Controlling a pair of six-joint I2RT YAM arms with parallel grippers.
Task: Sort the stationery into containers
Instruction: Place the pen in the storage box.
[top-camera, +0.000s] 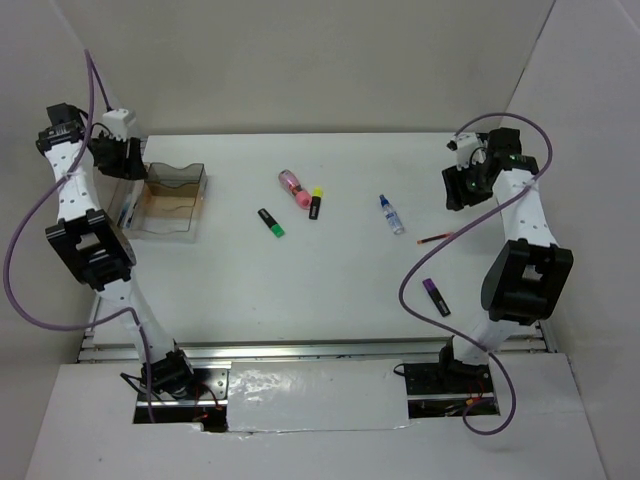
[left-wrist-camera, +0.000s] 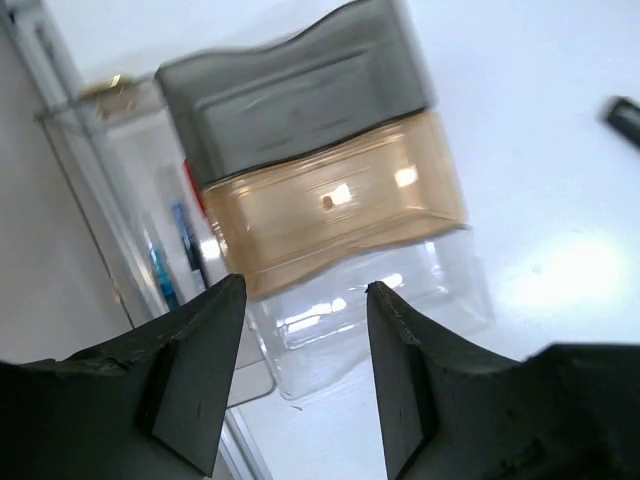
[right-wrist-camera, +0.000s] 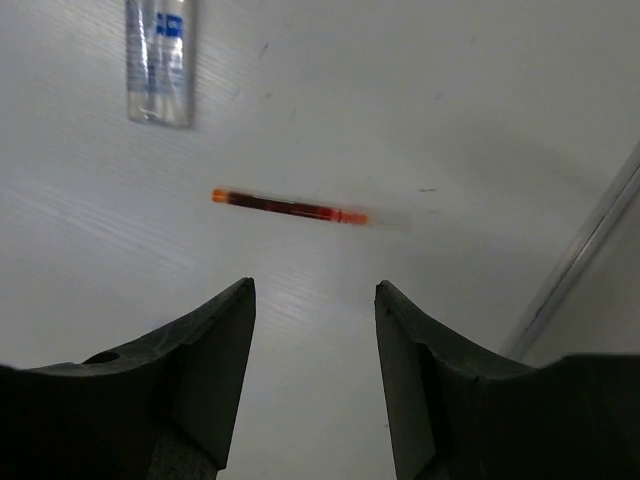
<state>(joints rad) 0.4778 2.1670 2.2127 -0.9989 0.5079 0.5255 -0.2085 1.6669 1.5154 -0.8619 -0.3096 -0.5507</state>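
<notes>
A: Status, left fingers (left-wrist-camera: 195, 370)?
B: Spread wide, empty, facing the tinted trays (left-wrist-camera: 330, 200) at the counter's (top-camera: 330, 290) left edge.
A: And right fingers (right-wrist-camera: 205, 370)?
B: Wide, empty, aimed at the red pen (right-wrist-camera: 290, 208) lying near the clear bottle (right-wrist-camera: 158, 60).

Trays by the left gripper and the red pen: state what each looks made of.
Trays: likely thin glossy plastic, smoke-grey, amber and clear; walls see-through with bright glints. Red pen: probably clear plastic barrel, red core showing through; blurred.

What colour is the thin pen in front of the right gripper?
The pen is red, orange at one end; right wrist view shows it best.
</notes>
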